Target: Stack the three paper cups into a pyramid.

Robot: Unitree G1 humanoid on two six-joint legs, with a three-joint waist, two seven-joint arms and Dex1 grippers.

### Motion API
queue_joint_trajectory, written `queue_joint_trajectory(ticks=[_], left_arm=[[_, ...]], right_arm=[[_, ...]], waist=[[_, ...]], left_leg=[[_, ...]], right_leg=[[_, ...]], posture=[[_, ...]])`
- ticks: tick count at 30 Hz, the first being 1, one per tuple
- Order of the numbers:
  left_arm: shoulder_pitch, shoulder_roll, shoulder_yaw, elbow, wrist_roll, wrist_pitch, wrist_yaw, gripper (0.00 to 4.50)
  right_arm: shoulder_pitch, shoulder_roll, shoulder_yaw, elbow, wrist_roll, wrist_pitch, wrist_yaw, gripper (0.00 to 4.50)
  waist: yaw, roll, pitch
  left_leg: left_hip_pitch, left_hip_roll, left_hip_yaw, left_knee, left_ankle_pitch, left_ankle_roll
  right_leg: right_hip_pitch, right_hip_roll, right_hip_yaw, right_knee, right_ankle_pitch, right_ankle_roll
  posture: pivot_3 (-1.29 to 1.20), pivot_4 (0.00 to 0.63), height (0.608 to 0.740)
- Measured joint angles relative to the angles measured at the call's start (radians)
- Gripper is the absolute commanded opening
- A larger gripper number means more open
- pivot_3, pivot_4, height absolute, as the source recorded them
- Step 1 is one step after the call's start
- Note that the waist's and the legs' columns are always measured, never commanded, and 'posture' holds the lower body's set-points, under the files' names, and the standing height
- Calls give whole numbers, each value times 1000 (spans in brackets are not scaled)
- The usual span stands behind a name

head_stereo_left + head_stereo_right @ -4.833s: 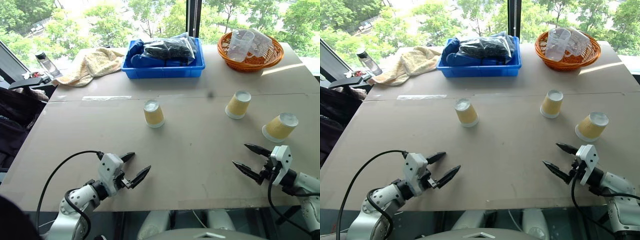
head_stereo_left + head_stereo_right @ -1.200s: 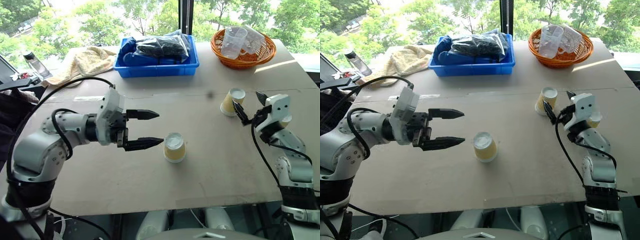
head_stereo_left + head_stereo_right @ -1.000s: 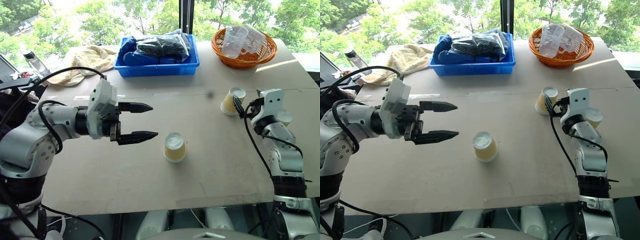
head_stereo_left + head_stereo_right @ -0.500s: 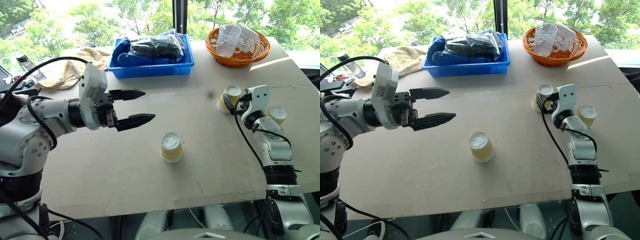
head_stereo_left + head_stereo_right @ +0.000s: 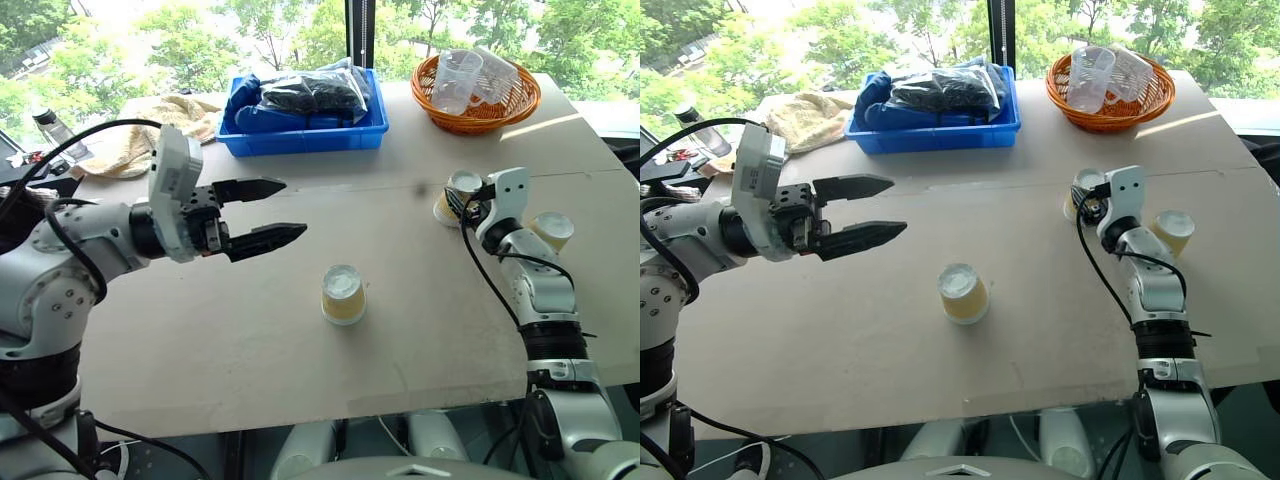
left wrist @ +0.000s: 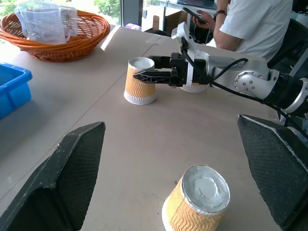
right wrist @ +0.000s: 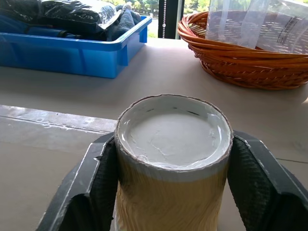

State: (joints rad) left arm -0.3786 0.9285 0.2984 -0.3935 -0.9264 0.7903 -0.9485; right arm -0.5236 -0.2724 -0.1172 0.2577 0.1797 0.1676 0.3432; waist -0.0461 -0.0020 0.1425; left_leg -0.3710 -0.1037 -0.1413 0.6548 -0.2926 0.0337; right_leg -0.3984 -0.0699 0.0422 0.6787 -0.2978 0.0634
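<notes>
On the counter (image 5: pixel 200 340) in the left eye view, three paper cups stand upside down, unstacked. The middle cup (image 5: pixel 343 294) sits alone near the centre, toward the near edge. The second cup (image 5: pixel 452 196) stands toward the right edge with the right gripper (image 5: pixel 462 203) around it, jaws clamped on its sides. The third cup (image 5: pixel 552 230) is just beyond that arm, nearest the right edge. The left gripper (image 5: pixel 268 212) hangs above the counter's left half, level and pointing right, jaws wide apart and holding nothing, well apart from the middle cup. Along the far edge lie a towel (image 5: pixel 165 118), a blue bin (image 5: pixel 305 125) of dark bags and a wicker basket (image 5: pixel 487 105) with clear plastic cups.

The right eye view shows the same layout.

In the left wrist view, the two black fingers (image 6: pixel 62 183) stand far apart with the middle cup between and beyond them. Farther on, the right gripper pinches the second cup near its upturned base. A person (image 6: pixel 245 24) in a white shirt sits past the counter's edge.

In the right wrist view, the second cup fills the space between the fingers (image 7: pixel 101 178), both pads pressed against its sides. The blue bin and basket are behind it.
</notes>
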Motion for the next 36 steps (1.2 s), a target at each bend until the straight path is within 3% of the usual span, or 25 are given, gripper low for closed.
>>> queue_joint_trajectory(ticks=[7,14,19,24,29,36], left_arm=[[34,4,8,0,3,-13,-12,4500],[71,24,22,-9,7,-21,-38,4500],[82,42,26,-25,-2,-12,-71,4500],[93,68,26,-38,-9,-2,-103,4500],[119,89,24,-72,-1,-12,-139,4500],[117,89,19,-72,7,-22,-145,4500]], right_arm=[[14,-16,1,-32,62,-1,109,2217],[247,-165,64,-349,272,97,479,2217],[363,-247,134,-497,350,155,637,2217],[380,-234,218,-574,371,176,662,2217],[387,-218,283,-534,257,86,648,2217],[384,-218,295,-520,221,38,644,2217]], waist=[[1,0,0],[5,0,0],[3,0,0],[8,0,0],[11,-2,1],[11,-2,1]], left_leg=[[0,0,0,0,0,0],[-1,0,-1,0,0,0],[-1,0,-1,1,0,0],[-1,1,-1,1,0,0],[-1,1,-1,1,0,0],[-1,1,-1,2,0,0]], right_leg=[[0,0,0,0,0,0],[0,-1,0,-1,0,0],[0,-1,1,0,0,0],[0,-1,1,0,0,-1],[0,-1,0,0,0,-1],[0,-1,0,0,1,-1]], posture=[[0,150,740],[0,150,740],[0,150,740],[0,150,740],[0,150,740],[0,150,740]])
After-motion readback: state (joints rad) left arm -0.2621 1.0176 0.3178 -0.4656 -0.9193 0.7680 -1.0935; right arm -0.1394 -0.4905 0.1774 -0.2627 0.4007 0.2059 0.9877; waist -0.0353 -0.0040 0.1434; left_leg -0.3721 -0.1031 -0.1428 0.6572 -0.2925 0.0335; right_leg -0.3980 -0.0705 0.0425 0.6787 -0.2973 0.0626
